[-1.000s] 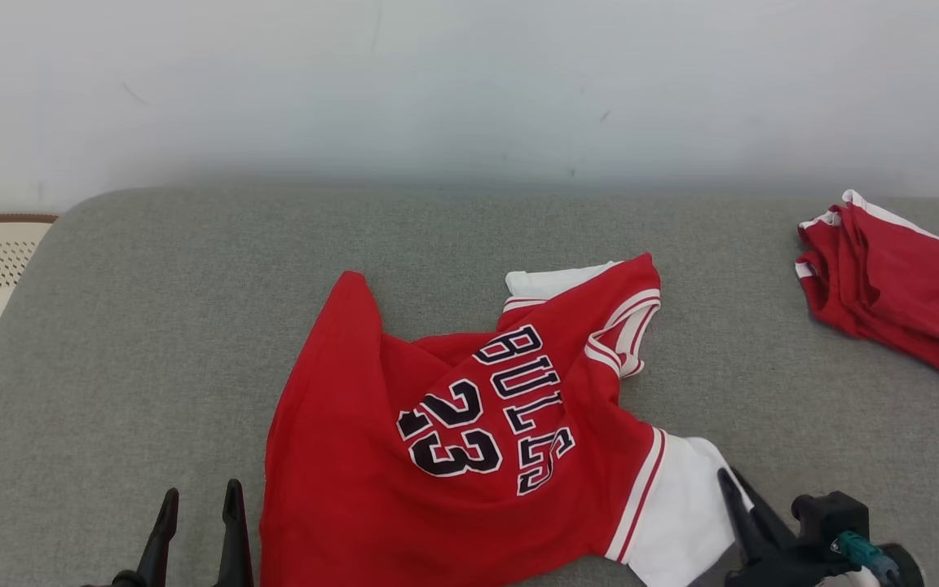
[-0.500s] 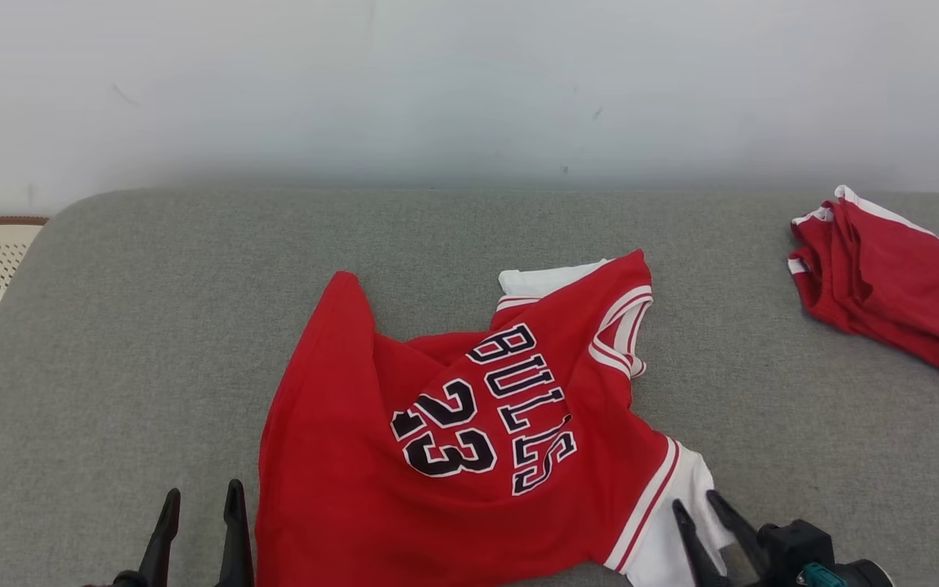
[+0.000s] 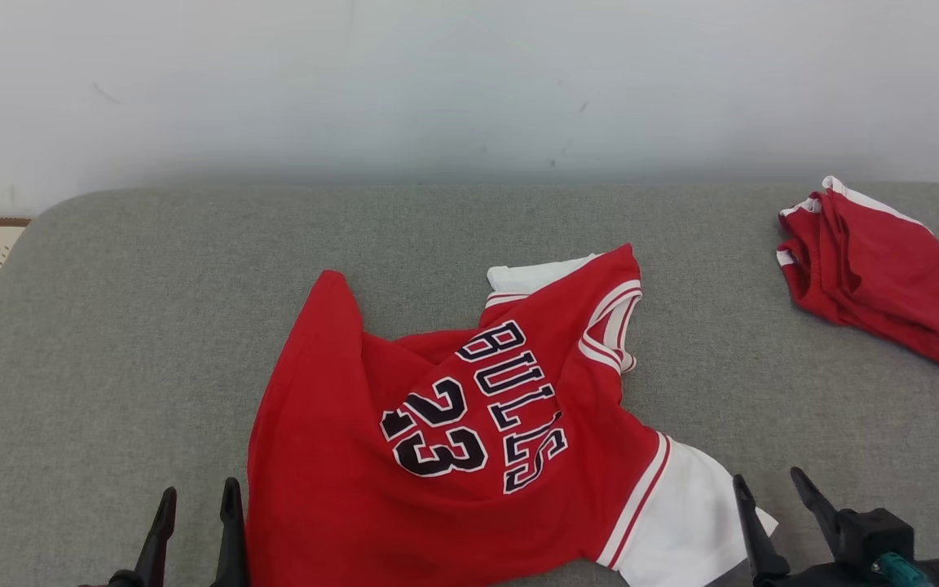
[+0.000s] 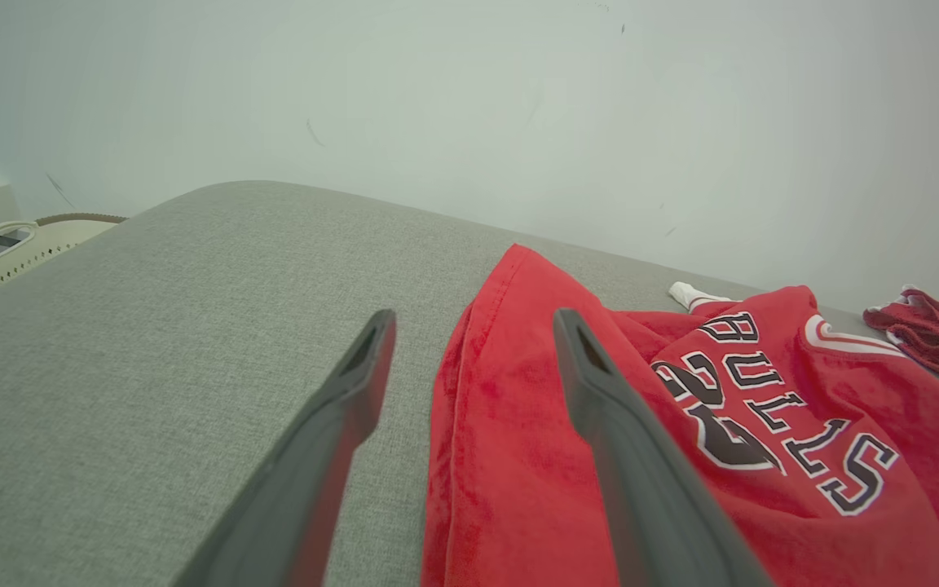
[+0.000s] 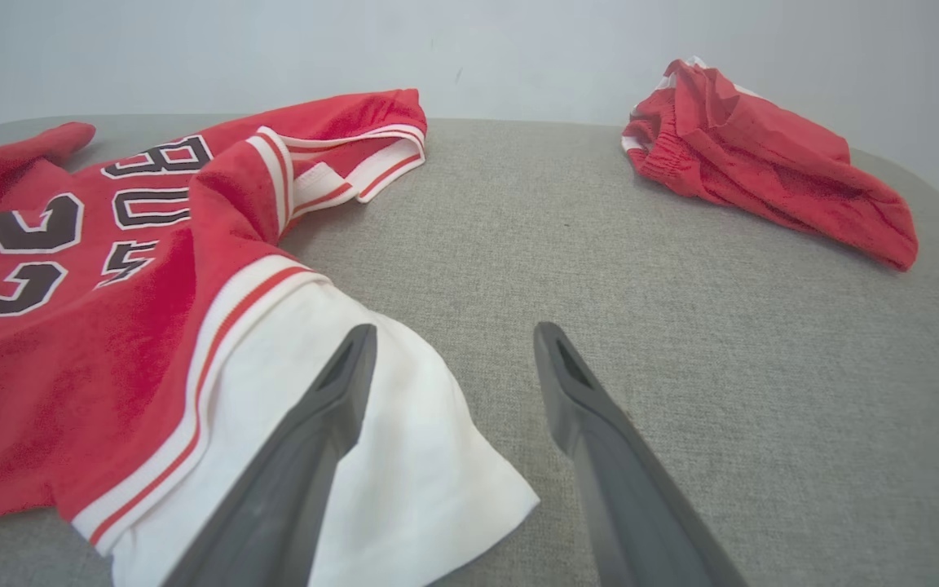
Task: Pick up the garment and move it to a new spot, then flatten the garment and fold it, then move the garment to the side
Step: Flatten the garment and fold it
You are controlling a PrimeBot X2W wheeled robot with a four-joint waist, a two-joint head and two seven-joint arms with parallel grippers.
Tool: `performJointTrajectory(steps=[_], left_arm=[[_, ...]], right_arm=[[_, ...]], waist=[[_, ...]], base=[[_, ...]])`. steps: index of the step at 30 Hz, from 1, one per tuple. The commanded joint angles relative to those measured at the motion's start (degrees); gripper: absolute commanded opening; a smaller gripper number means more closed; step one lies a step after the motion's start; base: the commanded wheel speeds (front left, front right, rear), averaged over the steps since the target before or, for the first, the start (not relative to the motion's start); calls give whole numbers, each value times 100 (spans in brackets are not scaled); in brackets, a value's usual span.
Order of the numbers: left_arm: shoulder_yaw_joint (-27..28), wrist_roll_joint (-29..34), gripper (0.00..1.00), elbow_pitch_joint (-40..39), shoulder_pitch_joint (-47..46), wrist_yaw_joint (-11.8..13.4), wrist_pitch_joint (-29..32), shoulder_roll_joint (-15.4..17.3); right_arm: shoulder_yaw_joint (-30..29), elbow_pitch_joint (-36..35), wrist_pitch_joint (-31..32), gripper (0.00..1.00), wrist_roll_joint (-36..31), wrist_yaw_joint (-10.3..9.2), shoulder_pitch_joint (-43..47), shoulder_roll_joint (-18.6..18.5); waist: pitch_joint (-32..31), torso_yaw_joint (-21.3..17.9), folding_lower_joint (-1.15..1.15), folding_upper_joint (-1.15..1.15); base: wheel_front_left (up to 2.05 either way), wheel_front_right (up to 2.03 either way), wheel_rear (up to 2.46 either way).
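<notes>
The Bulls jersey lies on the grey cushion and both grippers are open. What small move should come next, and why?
Probably lower the left gripper and close it on the near side edge of the Bulls jersey, to pull the cloth flat. Its fingers stand open astride that edge, and the red body is bunched in folds.

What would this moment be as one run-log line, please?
Bulls jersey: crumpled on grey cushion | left pincer: open, beside jersey | right pincer: open, at white sleeve | red shorts: far right, apart
</notes>
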Motion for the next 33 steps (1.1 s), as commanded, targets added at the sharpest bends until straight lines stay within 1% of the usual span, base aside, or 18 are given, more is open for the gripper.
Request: performJointTrajectory(steps=[1, 7, 14, 18, 23, 26, 33], left_arm=[[31, 28, 100, -24, 36, 25, -19, 5], [102, 54, 100, -72, 63, 36, -19, 5], [251, 183, 100, -109, 140, 3, -19, 5], [333, 249, 100, -102, 219, -79, -19, 4], [427, 528, 100, -183, 397, -263, -19, 62], [502, 558, 100, -175, 421, -301, -19, 72], [633, 658, 100, -229, 533, -267, -19, 52]], right_arm=[[-160, 4, -60, 100, -40, -3, 59, 27], [-692, -104, -246, 100, 21, -3, 76, 166], [-1015, -300, -380, 100, 86, -3, 152, 362], [-961, -382, -400, 100, 173, -3, 209, 435], [-810, -492, -418, 100, 341, -3, 282, 368], [-751, -520, -418, 100, 403, -3, 291, 334], [-620, -576, -415, 100, 571, -3, 326, 267]], waist=[[-2, -18, 0, 0], [-34, -71, 0, 0], [-129, -96, 0, 0], [-240, -104, 0, 0], [-383, -106, 0, 0], [-425, -104, 0, 0], [-556, -80, 0, 0]], base=[[0, 0, 0], [0, 0, 0], [0, 0, 0], [0, 0, 0], [0, 0, 0], [0, 0, 0], [0, 0, 0]])
